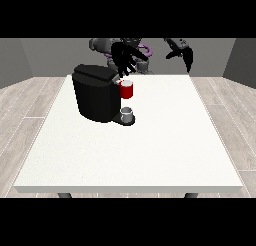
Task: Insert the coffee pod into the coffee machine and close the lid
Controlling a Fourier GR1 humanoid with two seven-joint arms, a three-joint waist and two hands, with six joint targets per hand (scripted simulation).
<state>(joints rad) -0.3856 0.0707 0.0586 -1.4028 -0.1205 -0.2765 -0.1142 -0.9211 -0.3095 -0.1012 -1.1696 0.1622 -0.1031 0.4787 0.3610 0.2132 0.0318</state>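
A big white table (150,155) fills most of the view. The robot (131,45) stands at the far side, behind it.

On the far left part of the table sits a black coffee machine (96,92). Its lid (95,73), a small grey flap by the red thing, is still up and open. A red thing at the machine (127,90) sticks out on its right side. Just below that, on the machine's little base, sits a small grey thing (127,112). It is a cup; the red thing above it is the coffee pod.

The hand at the view's left (123,60) hangs just above the machine, near the lid and the red thing. Its fingers spread out and point down, holding nothing that shows. The hand at the view's right (184,52) is up in the air, far from the machine, over the table's far edge. Its fingers hang down, and it holds nothing.

I think the step now is work at the top of the machine, by the lid. Next, the hand at the view's left would need to come down gently, right onto the lid, and press it flat over the red thing.
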